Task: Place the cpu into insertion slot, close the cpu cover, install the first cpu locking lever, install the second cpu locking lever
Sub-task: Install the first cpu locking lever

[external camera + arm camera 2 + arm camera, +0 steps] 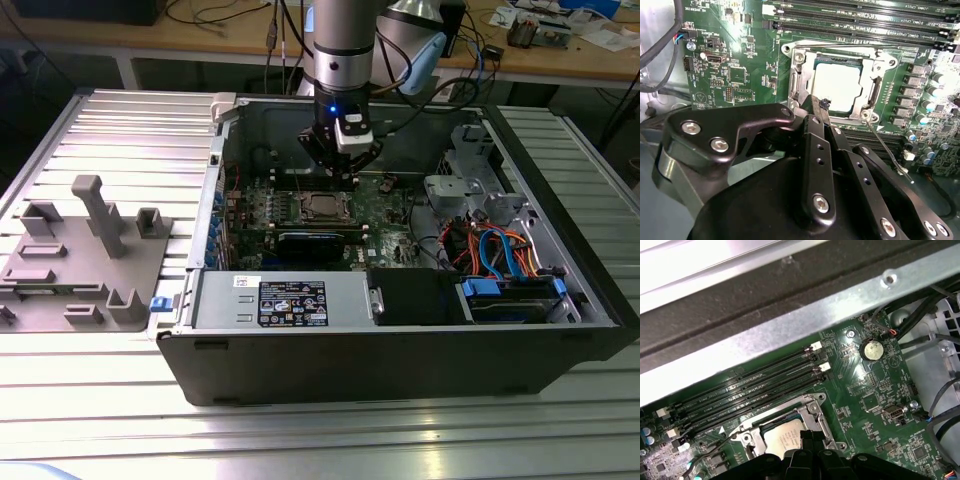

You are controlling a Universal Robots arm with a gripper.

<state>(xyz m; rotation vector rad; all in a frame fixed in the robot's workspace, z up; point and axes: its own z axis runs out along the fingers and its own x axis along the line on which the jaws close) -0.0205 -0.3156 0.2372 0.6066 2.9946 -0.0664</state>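
In the insertion slot [795,85], cpu [837,87]: seated flat, silver top showing through the window.
Cpu cover [870,65]: lowered over the chip, frame lying level.
Levers: one wire lever [887,147] sticking out loose past the socket corner; likely the step in hand.
Gripper [819,107]: just beside the socket edge, fingers pinched together, nothing between them.
Doing it well: press on the wire, not the cover — sweep down and tuck under its hook.
Hidden: near socket edge behind the gripper body; hooks hard to make out.
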